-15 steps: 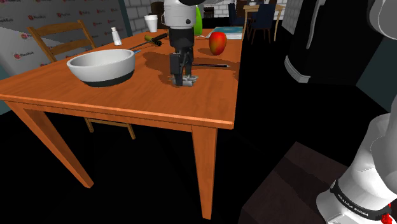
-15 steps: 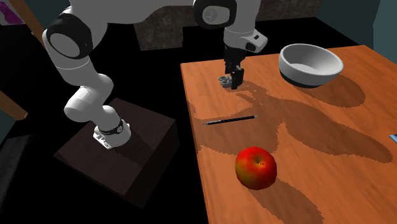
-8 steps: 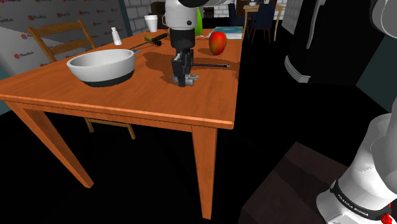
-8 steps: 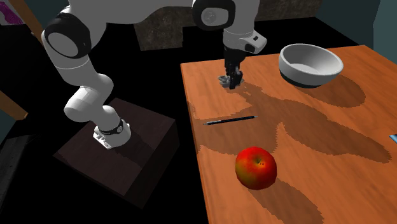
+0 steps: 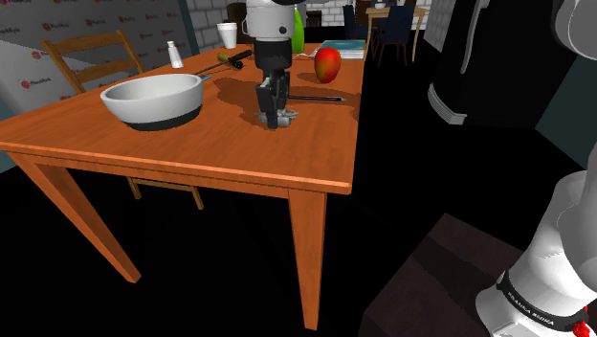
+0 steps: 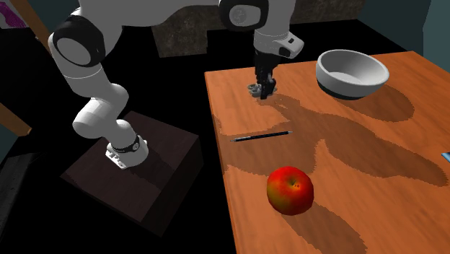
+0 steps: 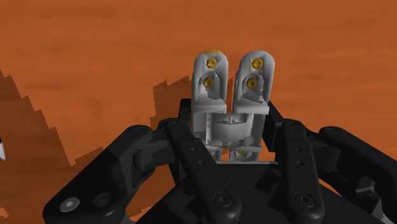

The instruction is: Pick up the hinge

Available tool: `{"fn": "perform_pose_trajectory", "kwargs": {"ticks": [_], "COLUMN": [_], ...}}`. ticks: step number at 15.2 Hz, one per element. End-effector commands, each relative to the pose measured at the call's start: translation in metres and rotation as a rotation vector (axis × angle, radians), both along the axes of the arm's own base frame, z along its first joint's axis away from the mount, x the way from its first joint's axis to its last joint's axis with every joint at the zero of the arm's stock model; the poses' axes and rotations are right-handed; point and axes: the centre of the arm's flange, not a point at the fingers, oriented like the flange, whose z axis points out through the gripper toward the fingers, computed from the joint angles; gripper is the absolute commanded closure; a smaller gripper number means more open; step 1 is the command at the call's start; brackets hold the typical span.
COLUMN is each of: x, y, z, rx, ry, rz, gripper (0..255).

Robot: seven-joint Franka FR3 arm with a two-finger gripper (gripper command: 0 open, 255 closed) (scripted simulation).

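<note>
Matte black fingers (image 7: 181, 156) clamped on pale grey metal hinge (image 7: 232, 95), 2 rounded leaves dotted with brass-yellow screw heads, down at smooth orange wood-grain table (image 5: 220, 146), 3 o'clock of round white bowl (image 5: 143, 105) in shoulder view

Grey hinge (image 7: 230, 108) w/ yellow screws (image 7: 256, 63), orange table (image 7: 95, 57).
</note>
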Motion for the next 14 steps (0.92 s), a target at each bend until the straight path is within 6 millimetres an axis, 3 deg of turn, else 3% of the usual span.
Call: {"fn": "perform_pose_trajectory", "kwargs": {"ticks": [1, 12, 14], "x": [0.0, 0.0, 0.0], "y": [0.0, 0.0, 0.0], "z": [0.01, 0.068, 0.069], "rx": [0.0, 0.0, 0.0], "ry": [0.001, 0.001, 0.001], "rz": [0.0, 0.0, 0.0], "gripper": [255, 255, 255]}}
